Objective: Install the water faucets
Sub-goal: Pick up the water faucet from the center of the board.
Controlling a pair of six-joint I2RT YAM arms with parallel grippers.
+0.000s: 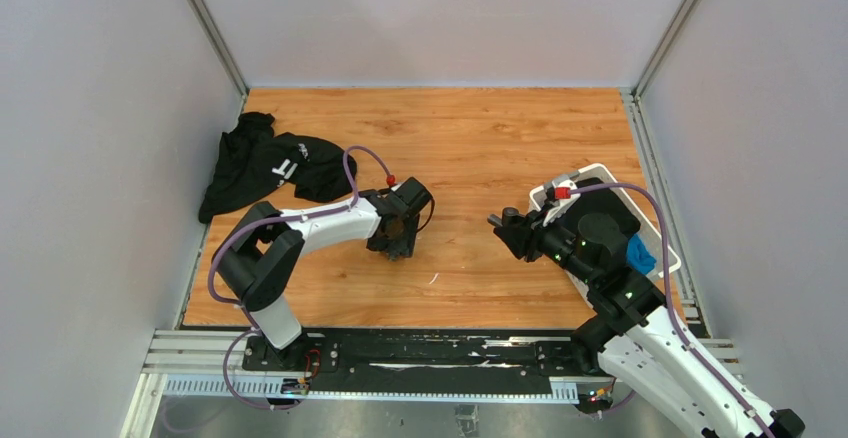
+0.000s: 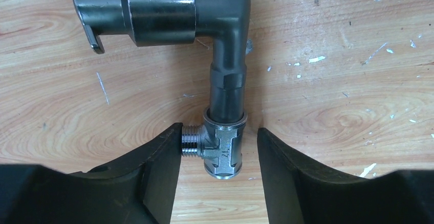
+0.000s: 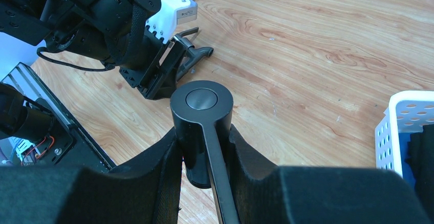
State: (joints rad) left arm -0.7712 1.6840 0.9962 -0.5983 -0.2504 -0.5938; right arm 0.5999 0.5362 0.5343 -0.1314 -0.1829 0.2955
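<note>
Bases of both arms sat on the black rail at the near edge of the table, so starting from there. A bit further in, the left gripper was down low over the wood with its jaws parted around a shiny little tee fitting. One finger was right up against the tee's threaded side stub, while the other finger stood just clear of it, so not a real clamp as far as I could see. That tee was on the end of the dark-grey faucet body, which lay flat on the table and stretched away from the fingers, its curved lever sticking out to one side. Over on the right, the right gripper was squeezed tight on another faucet piece, a dark round cap with a thin lever running down between the pads, held up off the wood and well apart from the left one. Just beyond it at the right edge sat the white basket with something blue and something black inside. Way off at the far left lay a crumpled black garment.
</note>
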